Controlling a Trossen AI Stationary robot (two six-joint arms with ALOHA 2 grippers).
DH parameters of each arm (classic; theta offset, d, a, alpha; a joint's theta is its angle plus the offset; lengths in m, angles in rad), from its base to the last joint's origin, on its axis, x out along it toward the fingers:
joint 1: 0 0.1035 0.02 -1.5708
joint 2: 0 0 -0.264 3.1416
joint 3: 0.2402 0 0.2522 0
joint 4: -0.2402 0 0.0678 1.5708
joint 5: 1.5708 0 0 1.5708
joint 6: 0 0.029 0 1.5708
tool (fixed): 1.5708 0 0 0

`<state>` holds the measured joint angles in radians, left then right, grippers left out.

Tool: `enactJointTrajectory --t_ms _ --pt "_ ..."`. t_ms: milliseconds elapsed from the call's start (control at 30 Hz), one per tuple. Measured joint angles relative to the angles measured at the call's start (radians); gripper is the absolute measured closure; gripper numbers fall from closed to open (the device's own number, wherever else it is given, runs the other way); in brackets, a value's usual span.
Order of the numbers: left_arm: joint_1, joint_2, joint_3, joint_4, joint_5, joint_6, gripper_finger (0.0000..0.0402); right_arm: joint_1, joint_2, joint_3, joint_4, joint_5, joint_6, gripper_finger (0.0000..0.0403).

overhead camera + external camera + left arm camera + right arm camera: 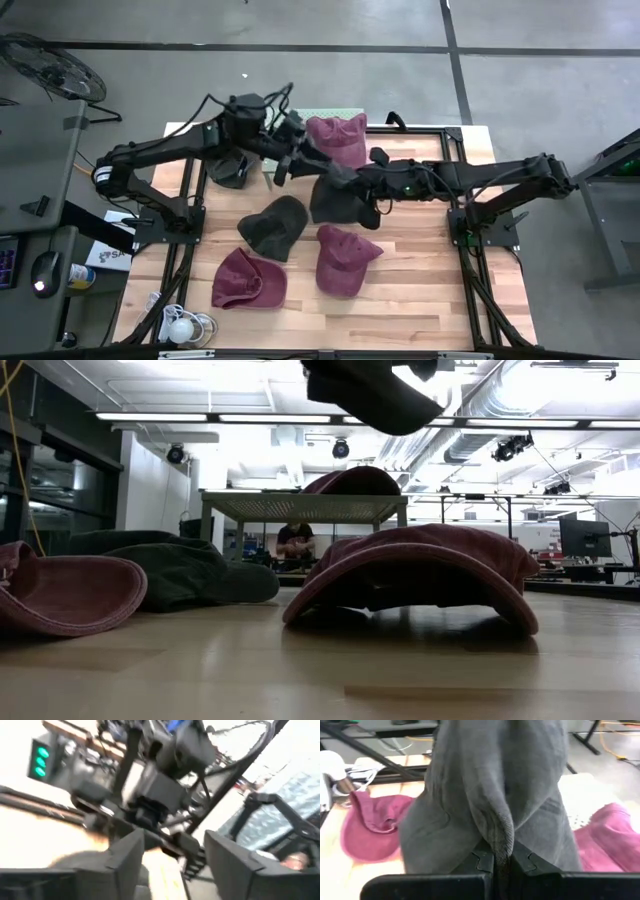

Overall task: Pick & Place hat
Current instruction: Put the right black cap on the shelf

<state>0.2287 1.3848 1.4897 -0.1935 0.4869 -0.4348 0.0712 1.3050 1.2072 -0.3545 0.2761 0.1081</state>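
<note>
My right gripper (501, 862) is shut on a dark grey hat (335, 202), which is lifted above the table's middle and shows at the top of the low view (372, 395). My left gripper (175, 865) is open and hovers just left of it (284, 163), touching nothing. A maroon hat (338, 136) lies on a raised mesh stand at the far edge. On the wood rest another dark hat (272, 226) and two maroon hats (248, 280) (346, 260). A further dark hat (230, 170) lies under the left arm. My right gripper pinches a raised fold of the grey hat's cloth (501, 837) between its two fingers. It comes in from the table's right side. The hat is lifted clear of the table and hangs slack around the fingers.
The mesh stand (300, 508) with its pale legs (455, 140) sits at the far edge. A white bulb and cables (182, 326) lie at the near left corner. Bare wood (430, 290) shows near right. A person sits in the room beyond (294, 540).
</note>
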Motion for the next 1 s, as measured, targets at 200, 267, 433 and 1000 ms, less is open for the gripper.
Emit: enactJointTrajectory --t_ms 200,267,433,1000 --pt "-0.001 0.002 0.127 -0.087 -0.146 0.097 0.0144 0.033 -0.025 0.0 -0.031 0.139 0.047 0.0395" --pt "-0.001 0.002 0.164 -0.141 -0.213 0.125 0.0143 0.044 -0.035 0.0 -0.031 0.19 0.056 0.0395" --pt "-0.023 0.003 0.182 -0.19 -0.384 0.143 0.0142 0.068 -0.066 0.0 -0.029 0.36 0.079 0.0395" --pt "-0.094 0.045 0.181 -0.228 -0.768 0.083 0.0142 0.073 -0.21 0.001 -0.028 0.629 0.041 0.0395"
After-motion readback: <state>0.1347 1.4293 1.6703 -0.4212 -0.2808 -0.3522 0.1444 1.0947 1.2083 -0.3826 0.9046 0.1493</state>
